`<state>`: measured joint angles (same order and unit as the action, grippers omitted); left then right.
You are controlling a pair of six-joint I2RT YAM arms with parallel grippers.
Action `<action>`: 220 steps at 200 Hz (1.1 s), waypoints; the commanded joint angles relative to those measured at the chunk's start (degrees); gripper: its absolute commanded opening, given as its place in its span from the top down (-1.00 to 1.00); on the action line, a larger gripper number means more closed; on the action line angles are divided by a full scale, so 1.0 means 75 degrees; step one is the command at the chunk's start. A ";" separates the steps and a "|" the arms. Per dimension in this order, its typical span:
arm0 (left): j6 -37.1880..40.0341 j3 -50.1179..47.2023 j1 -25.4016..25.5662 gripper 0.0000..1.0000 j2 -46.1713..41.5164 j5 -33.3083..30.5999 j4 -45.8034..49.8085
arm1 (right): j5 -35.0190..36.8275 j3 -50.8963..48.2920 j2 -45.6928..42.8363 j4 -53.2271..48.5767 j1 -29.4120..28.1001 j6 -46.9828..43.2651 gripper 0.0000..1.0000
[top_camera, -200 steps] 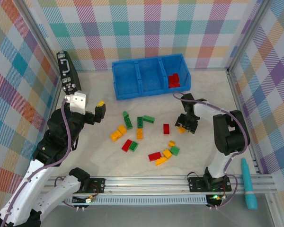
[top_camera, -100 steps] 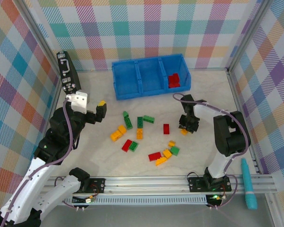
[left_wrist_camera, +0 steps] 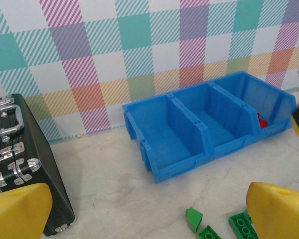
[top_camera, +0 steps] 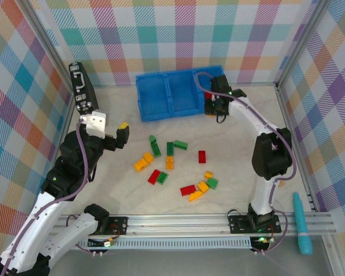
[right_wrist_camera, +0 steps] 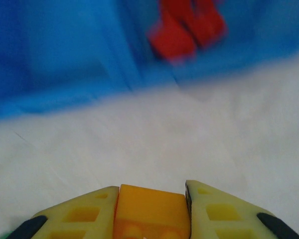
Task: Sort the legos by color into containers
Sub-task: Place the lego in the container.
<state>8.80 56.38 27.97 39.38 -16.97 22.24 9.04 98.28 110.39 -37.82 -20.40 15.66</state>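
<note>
The right arm has swung from the middle of the table to the far side, and the right gripper now hangs at the near wall of the containers, by the right compartment. Its fingers are clenched on an orange brick. Red bricks already lie in that compartment, so the orange one likely belongs further left, in an empty bin, and should clear the divider before release. The left gripper stands wide open over the table's left side.

Pastel plaid walls enclose a pale marbled tabletop on three sides under soft, even light. A grooved aluminium rail runs along its near edge
</note>
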 commanded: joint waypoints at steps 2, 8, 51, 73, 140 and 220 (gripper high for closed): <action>0.0086 -0.0145 -0.0073 -1.00 -0.0179 0.0089 -0.0293 | 0.0058 0.1195 0.0859 0.1021 -0.0196 -0.1613 0.40; 0.0093 -0.0135 -0.0076 -1.00 -0.0186 0.0063 -0.0282 | -0.0003 0.1595 0.1132 0.1164 -0.0225 -0.1738 0.40; 0.0097 -0.0153 -0.0081 -1.00 -0.0192 0.0120 -0.0307 | -0.0047 0.3417 0.2943 0.2630 -0.0499 -0.3052 0.32; 0.0057 -0.0181 -0.0079 -1.00 -0.0176 0.0225 -0.0293 | 0.0164 0.4560 0.4002 0.2524 -0.0557 -0.3199 0.30; 0.0081 -0.0135 -0.0076 -1.00 -0.0119 0.0186 -0.0270 | 0.0086 0.5516 0.4832 0.2034 -0.0676 -0.3565 -0.02; 0.0069 -0.0108 -0.0074 -1.00 -0.0193 0.0230 -0.0255 | 0.0236 0.3982 0.2829 0.0917 -0.0930 -0.3006 -0.17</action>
<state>8.82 55.64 27.97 38.61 -15.88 21.91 10.31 131.85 142.12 -27.07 -26.46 -9.65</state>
